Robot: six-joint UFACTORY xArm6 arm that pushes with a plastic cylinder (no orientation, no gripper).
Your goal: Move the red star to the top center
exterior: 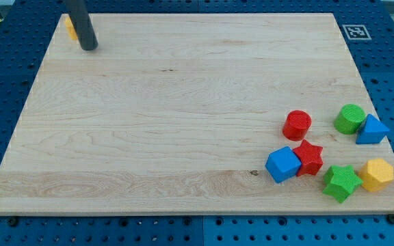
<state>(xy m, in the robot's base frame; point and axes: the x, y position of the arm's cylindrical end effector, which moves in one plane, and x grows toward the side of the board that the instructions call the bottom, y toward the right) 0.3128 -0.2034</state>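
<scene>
So right now my tip (pixel 89 46) is parked way up in the view's top-left corner of the pale wooden board (pixel 169 116), just beside a small orange block (pixel 68 27) that's mostly hidden behind the rod, so I can't make out its shape. There's no claw on this rig, just the straight dark rod, so nothing to open, close or grip with; it only pushes.

The red star-shaped block (pixel 311 156) I'm after is well apart from the tip, down at the view's lower right, and it's packed in tight. The blue cube (pixel 282 165) is touching its left side, the red cylinder (pixel 297 125) sits just above it, and the green star block (pixel 341 182) is just below-right. Further right are a yellow hexagon-ish block (pixel 377 174), a green cylinder (pixel 349 118) and a blue triangular block (pixel 372 130).

What worries me:
- To push the star up-left toward the top center I need to get under it, between it and the green star. That gap looks tight, so I'd probably nudge the green star off toward the board edge.
- Pushing straight up shoves the star into the red cylinder and I'd end up herding both.
- The blue cube could get dragged along on the left side.
- Star points make it rotate and slip off a round rod on a long push.
</scene>
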